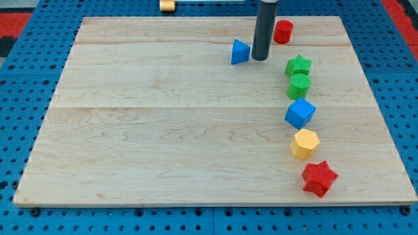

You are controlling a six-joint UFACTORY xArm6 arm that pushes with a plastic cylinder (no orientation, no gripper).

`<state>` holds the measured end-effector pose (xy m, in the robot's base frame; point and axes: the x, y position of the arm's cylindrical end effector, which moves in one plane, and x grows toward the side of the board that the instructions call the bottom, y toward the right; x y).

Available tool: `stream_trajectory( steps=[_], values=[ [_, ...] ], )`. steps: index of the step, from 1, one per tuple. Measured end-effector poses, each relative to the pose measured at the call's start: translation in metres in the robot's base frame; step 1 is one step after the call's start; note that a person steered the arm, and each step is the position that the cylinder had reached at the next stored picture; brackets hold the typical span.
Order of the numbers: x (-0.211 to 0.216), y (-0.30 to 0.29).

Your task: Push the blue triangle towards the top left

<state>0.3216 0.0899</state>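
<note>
Showing on the pale wood-grained counter [163, 130]: blue triangle [240, 51], red cylinder [283, 31], green star [299, 65], yellow hexagon [304, 143], red star [319, 178].

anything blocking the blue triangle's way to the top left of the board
Nothing visible does. The blue triangle block has bare wooden board to its left and upper left; my tip sits just right of it.

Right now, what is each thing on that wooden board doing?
my tip: down on the board, just right of the blue triangle
blue triangle: near the view's top, beside the rod
red cylinder: standing alone, top right
green star: against the green cylinder
blue cube: lying free
yellow hexagon: lying free
red star: lying free
</note>
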Motion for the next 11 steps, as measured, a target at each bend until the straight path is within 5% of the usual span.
stream_trajectory(
  steps=[2, 4, 6, 7, 9, 11],
  values=[
    [0.000, -0.091],
    [0.018, -0.001],
    [-0.049, -0.009],
    [-0.051, -0.070],
    [-0.041, -0.005],
    [-0.019, -0.102]
  ],
)
